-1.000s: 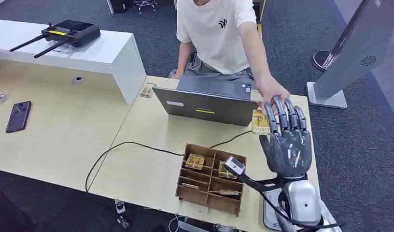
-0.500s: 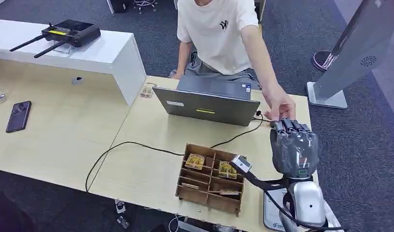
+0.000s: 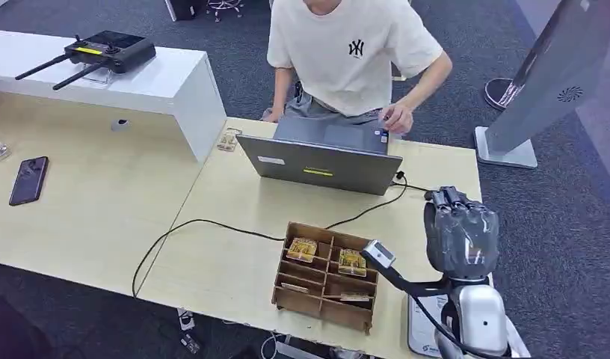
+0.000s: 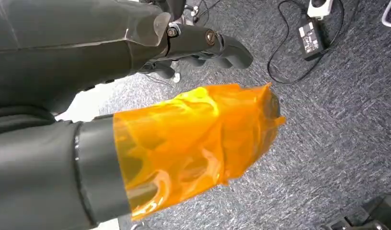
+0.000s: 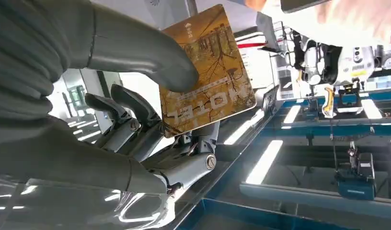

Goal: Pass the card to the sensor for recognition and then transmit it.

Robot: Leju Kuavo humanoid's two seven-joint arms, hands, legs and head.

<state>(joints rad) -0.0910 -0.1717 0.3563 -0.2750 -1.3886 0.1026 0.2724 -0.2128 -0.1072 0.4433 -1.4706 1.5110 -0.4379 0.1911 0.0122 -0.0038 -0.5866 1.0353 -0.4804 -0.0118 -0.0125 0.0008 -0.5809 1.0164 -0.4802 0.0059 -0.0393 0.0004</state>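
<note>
I see my right robot hand (image 3: 461,235) at four o'clock over the pale wooden counter (image 3: 235,262), thumb pinning the golden printed hotel card (image 5: 205,72) flat for reading; left robot hand (image 4: 203,43) state unclear.

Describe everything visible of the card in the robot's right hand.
The card is a thin, flat rectangle with rounded corners, printed golden-brown with a branching pattern and white lettering along one edge. It looks like glossy plastic, undamaged. The right hand pinches it, the thick grey thumb pressing on its printed face and the darker fingers behind it. Nothing else touches it.
</note>
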